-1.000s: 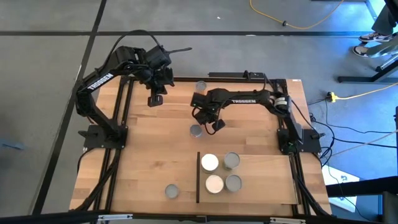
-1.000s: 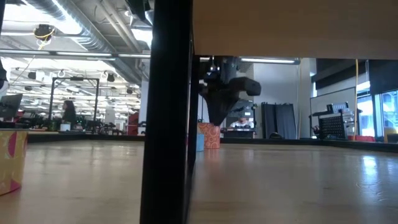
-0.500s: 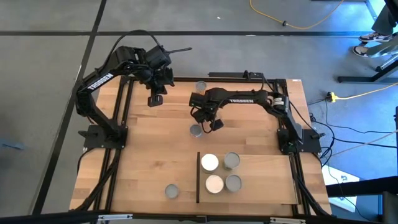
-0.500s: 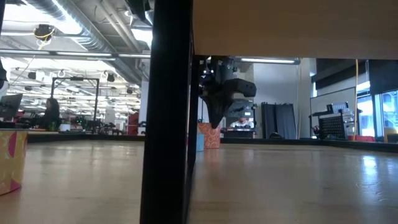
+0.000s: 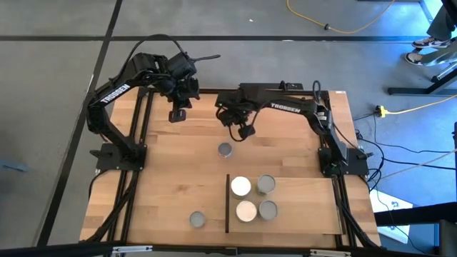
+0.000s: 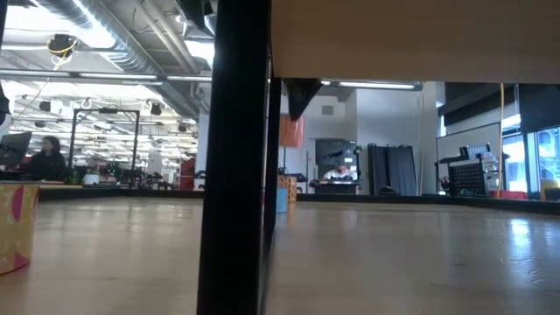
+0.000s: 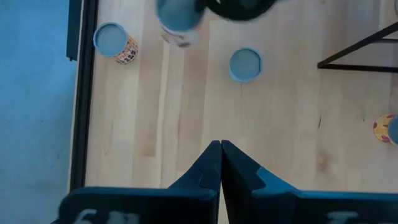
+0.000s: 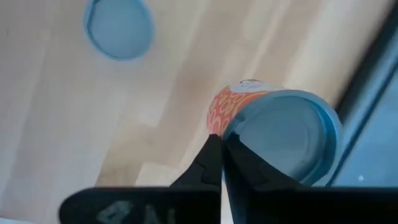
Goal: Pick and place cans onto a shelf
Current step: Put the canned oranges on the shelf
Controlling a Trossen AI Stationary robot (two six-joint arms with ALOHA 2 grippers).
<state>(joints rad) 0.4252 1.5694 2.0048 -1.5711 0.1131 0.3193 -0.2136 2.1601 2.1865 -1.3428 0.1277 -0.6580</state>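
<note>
Though four-canned, the shelf [image 5: 300,210]

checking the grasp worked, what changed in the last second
The right gripper closed on the rim of a short metal can with an orange patterned side, lifted it off the light-wood tabletop and carried it towards the far edge. Unchanged: the left gripper waits shut at the far left, the loose silver-topped can sits mid-table, and four cans stand on the flat wooden shelf board.
</note>
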